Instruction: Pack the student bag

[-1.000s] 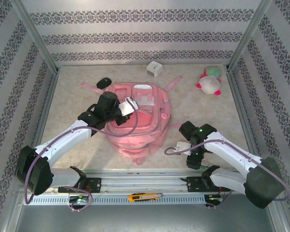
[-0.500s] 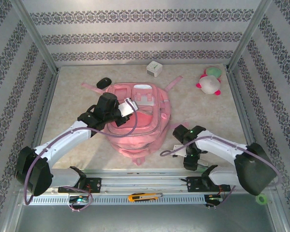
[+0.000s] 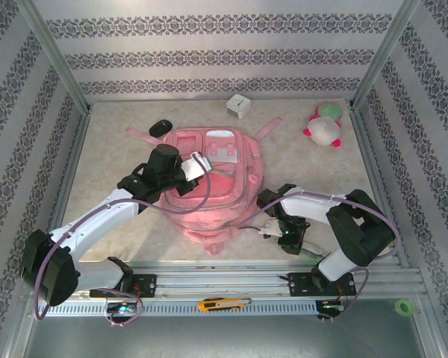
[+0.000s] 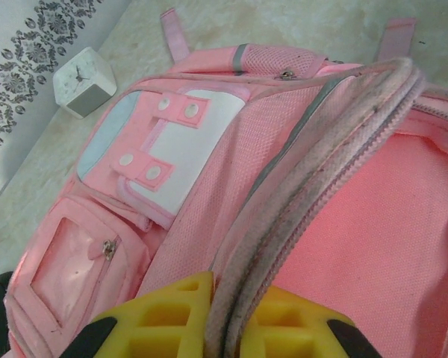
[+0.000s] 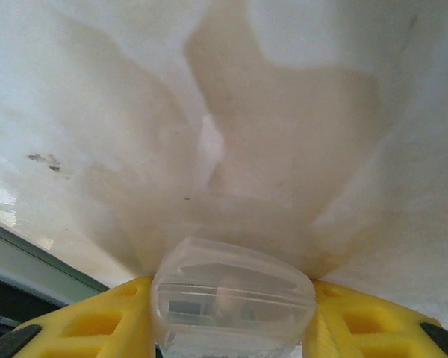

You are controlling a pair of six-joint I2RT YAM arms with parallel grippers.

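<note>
One pink student bag (image 3: pixel 228 195) lies at the frame's centre on the bench (image 3: pixel 119 149), its main compartment gaping. The left claw (image 3: pixel 198 165) is clenched on the bag's pale zipper rim (image 4: pixel 313 179). At lower right, just beside the bag, the right claw (image 3: pixel 282 227) grasps a clear plastic case (image 5: pixel 231 298) low over the bench. A white cube clock (image 3: pixel 239 106) and a plush toy (image 3: pixel 323 127) sit near the upper edge.

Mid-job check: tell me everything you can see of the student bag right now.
The student bag is a large pink fabric backpack with grey piping, lying front-up at the middle of the table, straps toward the far wall. Its front carries a white-and-pale-blue pocket with pink snap tabs and a clear-window pocket with a small zip pull. The main zip rim is open, pinched and lifted by the left claw, showing pink lining.
</note>
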